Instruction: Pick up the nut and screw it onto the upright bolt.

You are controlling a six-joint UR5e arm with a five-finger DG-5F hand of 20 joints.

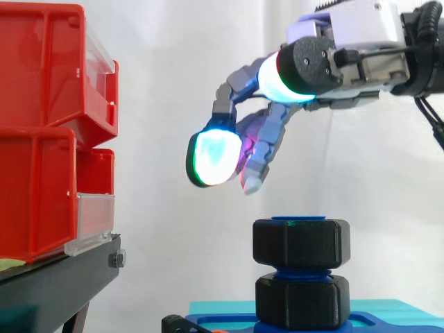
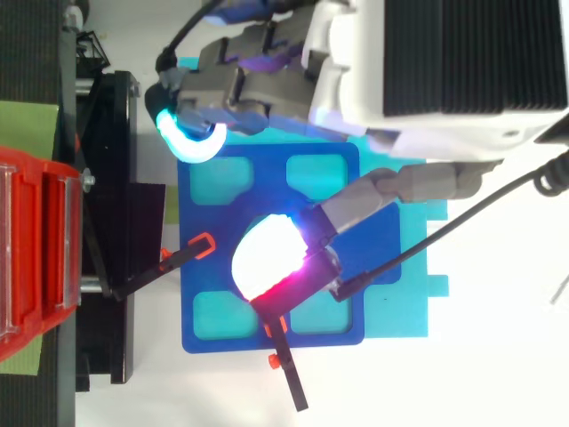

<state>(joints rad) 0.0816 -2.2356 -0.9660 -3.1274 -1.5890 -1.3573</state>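
**Item:** black hex nut (image 1: 300, 243). Sits at the top of the upright blue bolt (image 1: 302, 275), above a second black hex collar (image 1: 302, 300); how far it is threaded cannot be told.

**Hand** (image 1: 270, 132): above and left of the bolt, clear of the nut, fingers loosely bent, empty. Glowing pad (image 1: 215, 158) lowest.

**Hazards:** an off-centre descent could tip or cross-thread the nut; a slipping pad would fail to turn it.

**Clearance:** open air above the bolt and left of it. Red bins (image 1: 41, 139) and the black stand (image 1: 55, 277) lie well apart to the left. Blue base plate (image 2: 206, 191) lies beneath the bolt.
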